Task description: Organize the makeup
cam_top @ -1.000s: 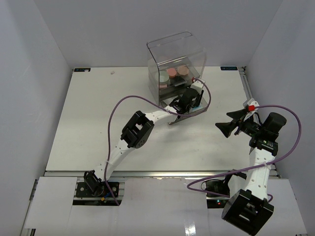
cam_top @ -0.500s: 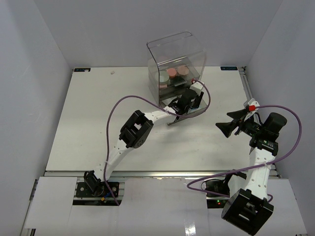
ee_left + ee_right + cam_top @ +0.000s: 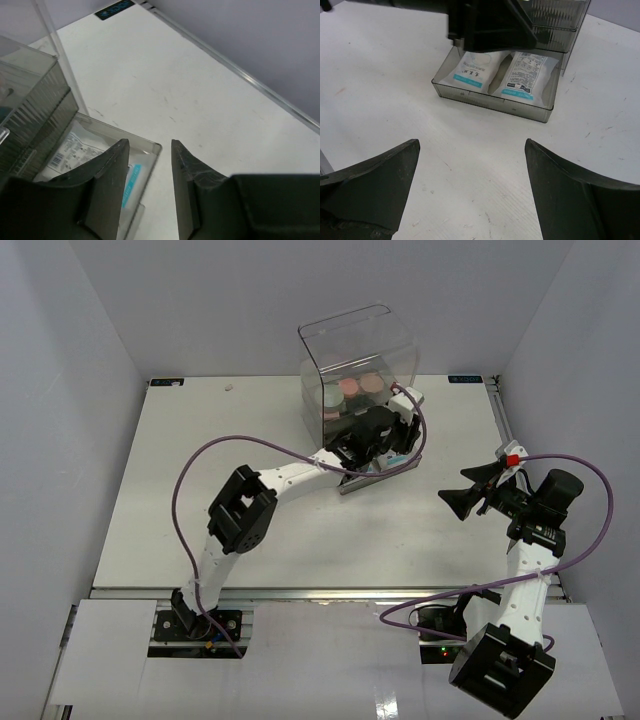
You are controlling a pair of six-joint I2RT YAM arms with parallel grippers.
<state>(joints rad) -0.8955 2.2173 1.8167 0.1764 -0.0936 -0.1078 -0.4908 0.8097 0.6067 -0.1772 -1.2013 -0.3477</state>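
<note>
Right wrist view shows me two white sachets [image 3: 472,70] lying inside the pulled-out drawer [image 3: 492,102], so I judge closing comes next: left gripper [image 3: 150,145], jaws narrow and empty, hovers at the drawer's front corner, while right gripper [image 3: 472,145] gapes wide, well apart from it.

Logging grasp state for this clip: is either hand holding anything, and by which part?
Nothing. Left hand open over the drawer corner; right hand open, empty.
</note>
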